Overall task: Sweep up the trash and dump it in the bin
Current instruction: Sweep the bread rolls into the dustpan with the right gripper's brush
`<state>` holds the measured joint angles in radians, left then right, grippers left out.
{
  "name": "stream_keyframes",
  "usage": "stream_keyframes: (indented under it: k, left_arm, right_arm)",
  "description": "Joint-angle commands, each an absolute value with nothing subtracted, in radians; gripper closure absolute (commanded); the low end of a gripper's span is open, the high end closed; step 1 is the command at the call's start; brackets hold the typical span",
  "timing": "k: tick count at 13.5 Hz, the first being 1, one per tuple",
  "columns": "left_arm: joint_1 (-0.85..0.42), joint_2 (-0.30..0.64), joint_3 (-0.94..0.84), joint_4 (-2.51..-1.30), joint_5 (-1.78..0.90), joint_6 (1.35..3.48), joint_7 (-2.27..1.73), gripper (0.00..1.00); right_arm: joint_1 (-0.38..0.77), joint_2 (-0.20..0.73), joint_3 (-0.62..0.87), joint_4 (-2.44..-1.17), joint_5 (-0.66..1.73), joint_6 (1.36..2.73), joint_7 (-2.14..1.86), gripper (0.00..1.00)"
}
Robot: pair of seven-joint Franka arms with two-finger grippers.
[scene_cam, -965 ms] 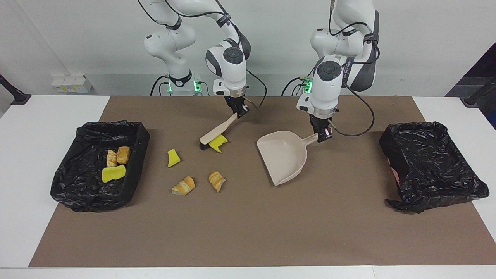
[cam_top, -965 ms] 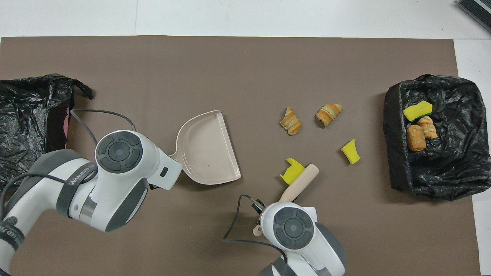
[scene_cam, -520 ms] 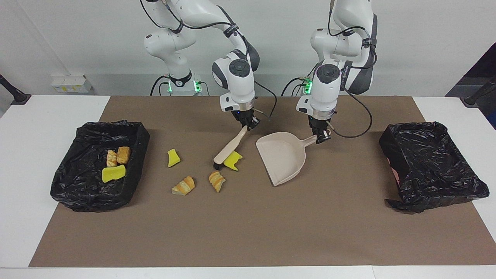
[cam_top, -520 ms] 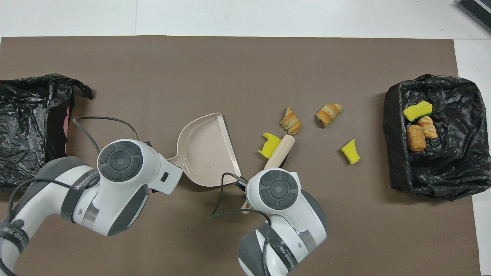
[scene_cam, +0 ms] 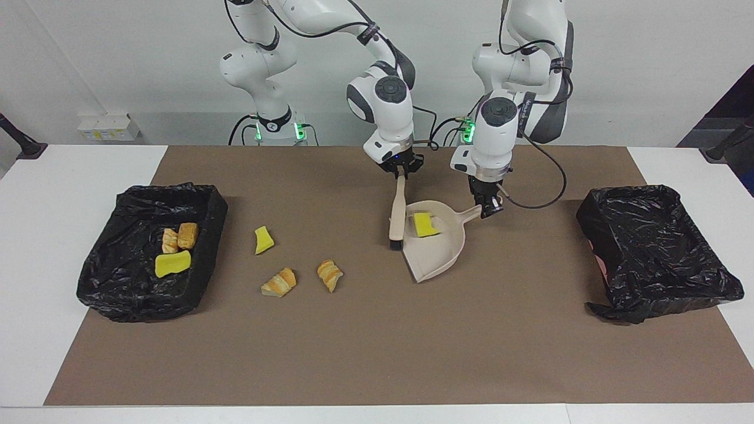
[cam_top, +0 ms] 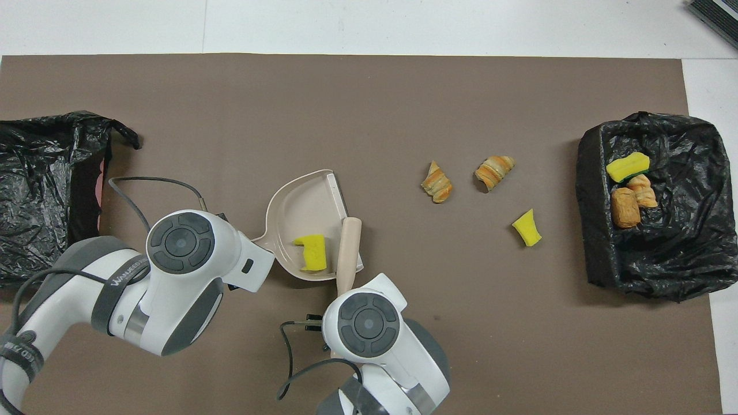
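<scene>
Brown mat [scene_cam: 377, 341]: right gripper [scene_cam: 402, 172] clenching brush [scene_cam: 398, 212], left gripper [scene_cam: 490, 207] clenching dustpan [scene_cam: 439, 250]; sponge chunk [scene_cam: 424, 224] inside pan; remaining scraps [scene_cam: 279, 282] toward right arm's end.

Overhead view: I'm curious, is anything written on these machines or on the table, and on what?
"WANEED", as far as it reads, its last letters blurred: on the dark strap around the left arm.
Facing view, the same strap: lettering too small to read.
No other text is legible.

- Three yellow sponge chunks [scene_cam: 424, 224] [scene_cam: 264, 240] [scene_cam: 172, 263] are showing.
- Four bread pieces [scene_cam: 279, 282] [scene_cam: 329, 274] [scene_cam: 188, 234] [scene_cam: 169, 240] are showing.
- Two black-lined bins [scene_cam: 126, 288] [scene_cam: 665, 294] are sitting at the mat's ends.
- One dustpan [scene_cam: 439, 253] and one brush [scene_cam: 397, 215] are showing.
</scene>
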<state>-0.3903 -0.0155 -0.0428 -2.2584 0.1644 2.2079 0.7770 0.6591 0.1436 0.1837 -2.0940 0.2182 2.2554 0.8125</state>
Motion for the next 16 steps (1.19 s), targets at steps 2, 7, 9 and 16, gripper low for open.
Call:
stream_keyframes:
  k: [2, 7, 9, 16]
  left_arm:
    - [-0.396, -0.046, -0.032, -2.293, 0.173, 2.238, 0.746, 1.0]
    - [-0.365, -0.035, -0.029, -2.283, 0.078, 2.249, 0.747, 1.0]
    - [-0.365, -0.034, -0.029, -2.279, 0.078, 2.247, 0.756, 1.0]
    - [-0.367, -0.034, -0.029, -2.283, 0.078, 2.244, 0.753, 1.0]
  right_arm:
    - [0.629, 0.121, 0.183, -2.072, 0.258, 2.229, 0.697, 1.0]
    - [0.526, 0.121, 0.178, -2.069, 0.215, 2.227, 0.617, 1.0]
    - [0.48, 0.126, 0.176, -2.065, 0.146, 2.221, 0.583, 1.0]
    - [0.241, 0.089, 0.175, -1.994, -0.024, 1.968, 0.445, 1.0]
